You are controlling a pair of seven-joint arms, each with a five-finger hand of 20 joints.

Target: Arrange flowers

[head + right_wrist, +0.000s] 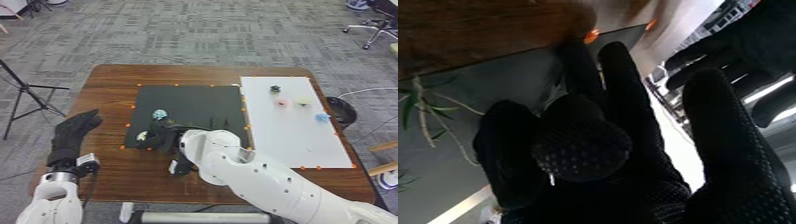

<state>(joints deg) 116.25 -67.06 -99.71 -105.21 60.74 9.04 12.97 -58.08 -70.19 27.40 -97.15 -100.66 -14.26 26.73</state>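
Observation:
In the head view, my right hand is low over the left part of the black mat. Beside it lies a white and yellow flower, and a light blue flower is just beyond it. Whether the hand holds a stem is hidden. My left hand is only slightly open above the table's left edge. In the right wrist view, my right hand is over the mat, near green leafy stems; my left hand shows farther off.
On the white sheet at the right are a dark green piece, a pink flower, a pale yellow flower and a blue flower. A black bin stands beyond the table's right edge, and a tripod at the left.

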